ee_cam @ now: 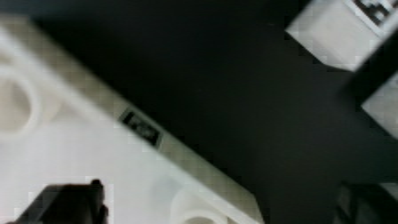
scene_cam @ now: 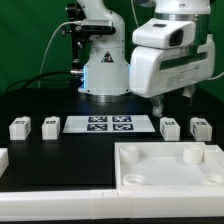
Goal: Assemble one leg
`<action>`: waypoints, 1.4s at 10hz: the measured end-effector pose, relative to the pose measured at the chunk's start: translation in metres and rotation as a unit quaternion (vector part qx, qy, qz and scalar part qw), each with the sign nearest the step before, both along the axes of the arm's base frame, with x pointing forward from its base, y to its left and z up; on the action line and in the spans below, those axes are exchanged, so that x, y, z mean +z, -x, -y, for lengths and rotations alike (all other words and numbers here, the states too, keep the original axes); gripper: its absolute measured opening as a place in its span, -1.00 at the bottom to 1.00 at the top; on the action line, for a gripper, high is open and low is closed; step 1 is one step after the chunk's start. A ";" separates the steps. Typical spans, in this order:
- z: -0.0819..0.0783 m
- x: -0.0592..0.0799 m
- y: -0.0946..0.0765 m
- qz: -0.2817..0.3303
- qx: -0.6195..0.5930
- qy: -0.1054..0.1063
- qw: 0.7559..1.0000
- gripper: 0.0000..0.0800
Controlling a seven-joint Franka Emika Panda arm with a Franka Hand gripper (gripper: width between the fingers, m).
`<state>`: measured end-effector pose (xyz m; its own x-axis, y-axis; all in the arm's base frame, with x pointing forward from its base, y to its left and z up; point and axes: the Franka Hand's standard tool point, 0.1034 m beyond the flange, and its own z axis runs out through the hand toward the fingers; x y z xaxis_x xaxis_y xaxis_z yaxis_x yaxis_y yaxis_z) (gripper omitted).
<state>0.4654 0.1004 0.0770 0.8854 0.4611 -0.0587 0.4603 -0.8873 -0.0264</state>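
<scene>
Four small white legs with marker tags stand in a row on the black table: two on the exterior view's left [scene_cam: 18, 127] [scene_cam: 49, 125] and two on its right [scene_cam: 169, 127] [scene_cam: 199, 128]. My gripper [scene_cam: 174, 100] hangs above and a little in front of the right pair, open and empty. The large white slab with round sockets [scene_cam: 170, 165] lies at the front right. In the wrist view the gripper [ee_cam: 222, 212] has its dark fingers [ee_cam: 63, 202] wide apart over the slab's edge [ee_cam: 71, 130], and one leg [ee_cam: 347, 30] shows blurred.
The marker board [scene_cam: 110, 124] lies flat between the two pairs of legs. The robot's base [scene_cam: 103, 70] stands behind it with cables to the left. A white part [scene_cam: 3, 157] shows at the left edge.
</scene>
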 end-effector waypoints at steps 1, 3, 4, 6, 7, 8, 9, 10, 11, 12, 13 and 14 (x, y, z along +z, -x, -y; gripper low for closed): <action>-0.003 -0.002 0.002 -0.006 -0.064 -0.006 0.998 0.62; -0.014 -0.006 0.009 -0.010 -0.086 -0.004 0.996 0.62; -0.023 -0.008 0.012 -0.009 -0.102 -0.003 0.995 0.62; -0.042 -0.012 0.019 -0.009 -0.136 -0.001 0.991 0.62; -0.052 -0.014 0.024 -0.011 -0.143 0.001 0.990 0.62; -0.061 -0.015 0.027 -0.011 -0.148 0.002 0.989 0.62; -0.067 -0.016 0.029 -0.011 -0.148 0.002 0.989 0.62; -0.069 -0.017 0.029 -0.012 -0.145 0.001 0.989 0.62; -0.068 -0.017 0.029 -0.012 -0.145 0.001 0.989 0.62; -0.067 -0.018 0.031 -0.021 -0.144 0.006 0.989 0.62; -0.066 -0.017 0.032 -0.036 -0.143 0.015 0.989 0.62; -0.067 -0.017 0.030 -0.032 -0.143 0.012 0.989 0.62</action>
<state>0.4358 0.1674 0.0602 0.9737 0.1895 -0.1267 0.1881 -0.9819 -0.0237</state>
